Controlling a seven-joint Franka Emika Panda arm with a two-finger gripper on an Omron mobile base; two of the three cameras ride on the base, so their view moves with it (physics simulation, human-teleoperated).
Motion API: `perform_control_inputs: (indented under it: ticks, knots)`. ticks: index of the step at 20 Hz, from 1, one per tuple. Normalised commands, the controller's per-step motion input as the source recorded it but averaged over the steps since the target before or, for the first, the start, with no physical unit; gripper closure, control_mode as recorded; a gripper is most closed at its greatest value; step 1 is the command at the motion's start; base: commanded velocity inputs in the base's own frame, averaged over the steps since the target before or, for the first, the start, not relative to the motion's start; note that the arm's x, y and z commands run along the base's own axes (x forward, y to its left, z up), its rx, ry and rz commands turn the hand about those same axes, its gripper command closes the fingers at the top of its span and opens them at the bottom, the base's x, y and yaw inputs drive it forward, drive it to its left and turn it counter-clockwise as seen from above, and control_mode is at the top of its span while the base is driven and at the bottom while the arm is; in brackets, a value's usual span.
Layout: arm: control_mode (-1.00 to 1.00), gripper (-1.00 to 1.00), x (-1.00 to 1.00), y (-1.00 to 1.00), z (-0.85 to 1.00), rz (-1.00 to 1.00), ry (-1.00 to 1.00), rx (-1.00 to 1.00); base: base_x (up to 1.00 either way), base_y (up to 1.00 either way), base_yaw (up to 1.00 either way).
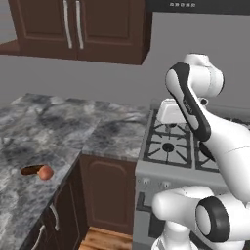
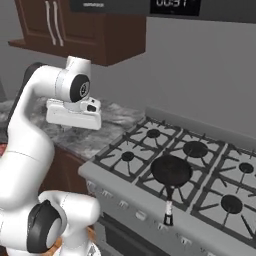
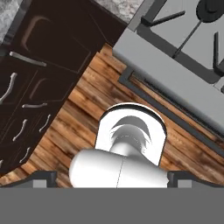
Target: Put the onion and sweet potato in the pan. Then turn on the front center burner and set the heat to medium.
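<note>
The round orange-tan onion [image 1: 46, 172] lies on the grey marble counter [image 1: 53, 127] at the left, touching the dark brown sweet potato [image 1: 30, 170] beside it. On the steel range, the black pan [image 2: 171, 170] rests over the front center burner, which it hides, with its thin handle [image 2: 169, 202] pointing toward the range's front. My gripper [image 1: 170, 118] hangs in the air over the floor in front of the range, far to the right of the vegetables and well left of the pan. In the hand view its fingertips [image 3: 42, 177] stand wide apart with nothing between them; it is open.
Other burners [image 2: 127, 156] with black grates surround the pan. Knobs [image 2: 141, 215] line the range's front panel. Dark wood cabinets [image 1: 110, 193] stand under the counter and hang above [image 1: 78, 27]. The hand view looks down on the wooden floor [image 3: 87, 87].
</note>
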Motion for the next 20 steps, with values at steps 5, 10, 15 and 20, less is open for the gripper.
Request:
perform_control_inputs:
  ticks: [5, 10, 15, 20]
  knots:
    - [1.0, -1.0, 0.0, 0.0, 0.0, 0.0, 0.0, 0.0, 0.04, 0.58, 0.0]
    - [1.0, -1.0, 0.0, 0.0, 0.0, 0.0, 0.0, 0.0, 0.0, 0.36, -0.04]
    - [1.0, -1.0, 0.0, 0.0, 0.0, 0.0, 0.0, 0.0, -0.02, 0.49, -0.23]
    - [1.0, -1.0, 0.0, 0.0, 0.0, 0.0, 0.0, 0.0, 0.0, 0.55, -0.36]
